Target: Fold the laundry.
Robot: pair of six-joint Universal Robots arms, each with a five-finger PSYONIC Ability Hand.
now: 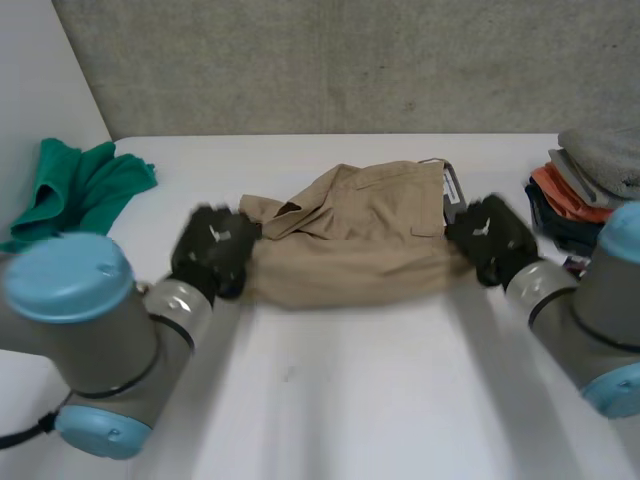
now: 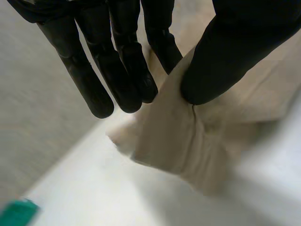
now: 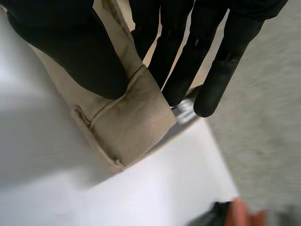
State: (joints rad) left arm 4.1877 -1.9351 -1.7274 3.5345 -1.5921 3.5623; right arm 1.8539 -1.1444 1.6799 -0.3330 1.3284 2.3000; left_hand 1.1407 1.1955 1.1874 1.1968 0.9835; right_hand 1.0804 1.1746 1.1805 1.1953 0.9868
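Centre of the white tabletop (image 1: pixel 360 400), the trousers (image 1: pixel 350 240), khaki and bunched, lie with their long axis running side to side, stretched between the two hands. The left hand (image 1: pixel 212 252) has the left end. Its wrist view shows the thumb pressing the tan cloth against a finger behind it, with the other fingers straight and free. The right hand (image 1: pixel 490 238) has the right end, thumb clamped down on the waistband (image 3: pixel 136 117) beside a belt loop, fingers behind the cloth. A grey label (image 1: pixel 447 190) shows at that waist end, its writing too small to read. Far left, a crumpled green cloth (image 1: pixel 80 190). At the right edge is a stack of folded clothes (image 1: pixel 590 180), grey on top, orange beneath
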